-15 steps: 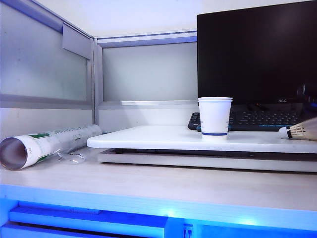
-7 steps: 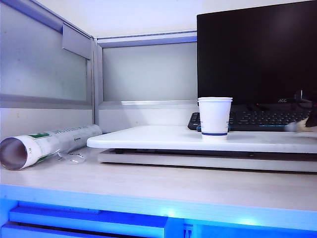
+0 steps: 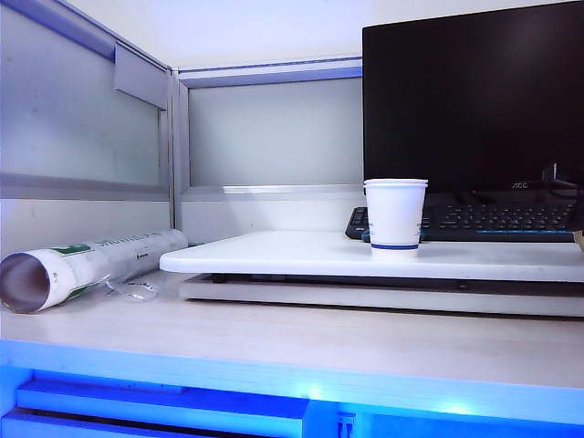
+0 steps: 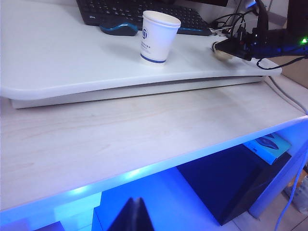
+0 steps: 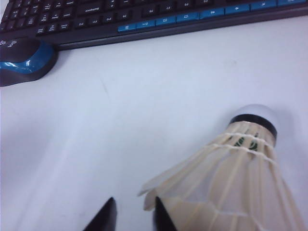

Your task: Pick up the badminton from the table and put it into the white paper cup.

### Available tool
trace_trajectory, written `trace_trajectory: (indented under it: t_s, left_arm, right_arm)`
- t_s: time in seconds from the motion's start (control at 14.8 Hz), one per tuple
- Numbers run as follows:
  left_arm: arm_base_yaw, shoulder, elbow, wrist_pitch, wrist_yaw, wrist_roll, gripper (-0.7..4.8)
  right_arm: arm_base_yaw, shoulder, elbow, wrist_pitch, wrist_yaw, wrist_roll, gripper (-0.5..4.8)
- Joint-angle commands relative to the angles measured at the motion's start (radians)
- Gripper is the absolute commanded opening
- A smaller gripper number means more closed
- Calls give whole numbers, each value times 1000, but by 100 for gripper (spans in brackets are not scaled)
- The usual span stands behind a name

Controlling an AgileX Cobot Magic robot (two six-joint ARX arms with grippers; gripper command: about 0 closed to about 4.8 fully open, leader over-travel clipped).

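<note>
Table (image 3: 301,251): white board over wood desk, paper cup (image 3: 395,214) upright.
Right gripper (image 5: 132,216): jaws narrowed onto shuttlecock (image 5: 231,183) feathers.
Left gripper (image 4: 131,216): in front of desk, jaws unclear.

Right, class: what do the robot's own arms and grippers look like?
The right gripper, over the flat white board, has two black tapering fingers with pointed tips. In the left wrist view the right arm is black and boxy, with thin black cables and a small green light. The left gripper, before the pale wood-grain desk, shows only as a black pointed wedge.
</note>
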Motion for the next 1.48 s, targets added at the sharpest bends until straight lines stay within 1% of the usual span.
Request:
trace_trajectory:
  t_s: [0.07, 0.13, 0.54, 0.74, 1.08, 1.21, 1.41, 1.48]
  left_arm:
    - [1, 0, -2, -20, 3, 1, -5]
    - [1, 0, -2, -20, 3, 0, -5]
    - [1, 0, -2, -20, 3, 0, -5]
    - [1, 0, -2, -20, 3, 0, -5]
    - [1, 0, -2, -20, 2, 1, -5]
    - [1, 0, -2, -20, 2, 1, -5]
    - [1, 0, -2, -20, 2, 1, -5]
    - [1, 0, -2, -20, 2, 1, -5]
  right_arm:
    - [1, -2, 5, 19, 2, 0, 26]
    - [1, -2, 5, 23, 2, 0, -8]
    - [2, -3, 5, 79, -8, 0, -8]
    - [2, -8, 5, 120, -83, 1, -8]
    - [3, -85, 5, 119, -131, 1, -8]
    - [3, -123, 5, 118, -171, 3, -8]
    - [3, -180, 5, 114, -216, 75, -8]
    - [3, -195, 6, 115, -226, 77, -8]
